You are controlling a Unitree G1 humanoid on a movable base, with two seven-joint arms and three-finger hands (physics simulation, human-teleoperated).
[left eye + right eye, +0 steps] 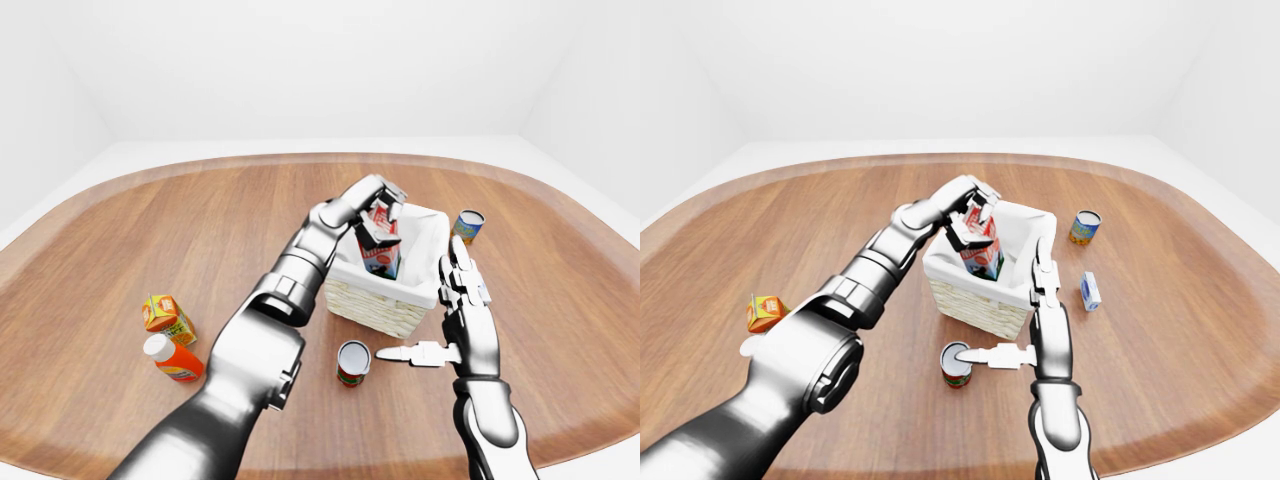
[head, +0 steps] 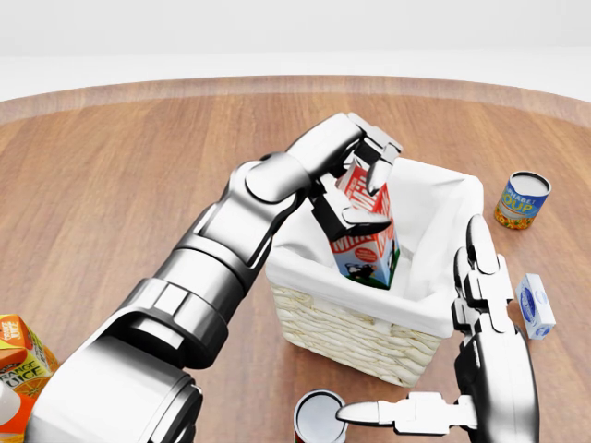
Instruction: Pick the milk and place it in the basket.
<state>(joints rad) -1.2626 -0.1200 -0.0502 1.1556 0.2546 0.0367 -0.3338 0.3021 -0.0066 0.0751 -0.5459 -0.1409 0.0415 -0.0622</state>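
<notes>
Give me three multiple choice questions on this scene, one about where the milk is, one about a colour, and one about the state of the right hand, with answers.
1. Where is the milk carton?
A. Lying on the table
B. Partly down inside the basket, held by the left hand
C. Beside the soup can

2. What colour is the cloth lining the basket?
A. White
B. Green
C. Black

3. What state is the right hand in?
A. Closed on the milk
B. Closed on a can
C. Open, holding nothing

Answers:
1 B, the carton's lower part sits below the basket rim with the left fingers around its top.
2 A, the lining folded over the rim is white.
3 C, its fingers are spread beside the basket with nothing between them.
</notes>
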